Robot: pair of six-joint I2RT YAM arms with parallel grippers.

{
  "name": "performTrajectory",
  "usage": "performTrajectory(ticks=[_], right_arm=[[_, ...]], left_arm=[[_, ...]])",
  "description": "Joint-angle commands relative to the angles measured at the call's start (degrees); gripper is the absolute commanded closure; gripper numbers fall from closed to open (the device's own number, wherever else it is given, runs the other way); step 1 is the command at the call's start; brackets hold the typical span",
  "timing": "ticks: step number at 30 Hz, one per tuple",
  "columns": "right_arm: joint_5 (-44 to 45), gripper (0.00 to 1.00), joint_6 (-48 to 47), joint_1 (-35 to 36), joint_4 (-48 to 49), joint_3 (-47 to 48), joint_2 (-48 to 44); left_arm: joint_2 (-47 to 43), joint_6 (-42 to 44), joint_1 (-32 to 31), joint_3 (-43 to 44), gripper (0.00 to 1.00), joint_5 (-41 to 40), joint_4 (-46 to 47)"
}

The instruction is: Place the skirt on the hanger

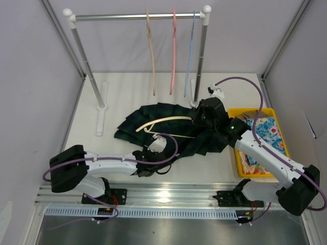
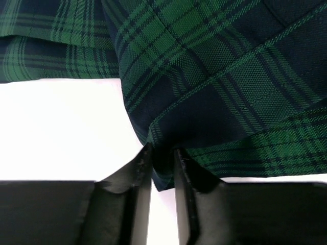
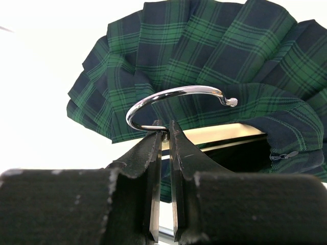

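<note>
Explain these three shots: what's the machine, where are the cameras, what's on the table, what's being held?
Two robot arms, each with a two-finger gripper, bolted at the table's near edge. One picture looks down from above; the other two come from wrist cameras. On the table: a plaid skirt with a cream hanger across it, a yellow tray of floral cloth, a rail with three hangers. The left gripper is closing on the skirt's edge; the right gripper clamps the base of the hanger's metal hook.

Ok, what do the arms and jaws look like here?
The left arm and right arm have white link shells with black joints and bases. A purple cable loops along each. A green light glows on the right forearm. The jaws are flat, matte black, scuffed.
</note>
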Motion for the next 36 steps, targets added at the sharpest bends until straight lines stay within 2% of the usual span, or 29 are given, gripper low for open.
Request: performTrajectory(ticks=[1, 5, 9, 11, 17, 23, 36], right_arm=[[1.51, 1.0, -1.84, -0.89, 0.5, 0.48, -2.35], [1.43, 1.0, -2.02, -1.07, 0.14, 0.39, -2.79], [1.51, 1.0, -2.11, -1.25, -0.03, -0.22, -3.22], [1.52, 1.0, -2.02, -1.42, 0.06, -0.66, -3.4], [1.43, 1.0, -2.2, -2.21, 0.06, -1.28, -4.19], [0.9, 1.0, -4.56, -4.41, 0.67, -2.51, -5.68], [-2.26, 1.0, -9.57, -5.99, 7.96, -12.7, -12.98]], left_arm=[[-3.49, 1.88, 1.47, 1.21, 0.77, 0.28, 2.96], [-6.74, 4.08, 3.49, -0.11, 0.88, 3.62, 5.69], [-9.38, 5.66, 6.03, -1.16, 0.92, 7.22, 8.15], [-11.04, 6.19, 7.62, -1.95, 1.0, 9.42, 9.03], [-16.23, 7.33, 12.8, -4.59, 1.0, 19.34, 12.9], [-22.55, 7.16, 21.32, -7.32, 1.0, 31.12, 15.63], [-22.31, 2.42, 38.1, -5.83, 1.0, 54.23, 16.07]])
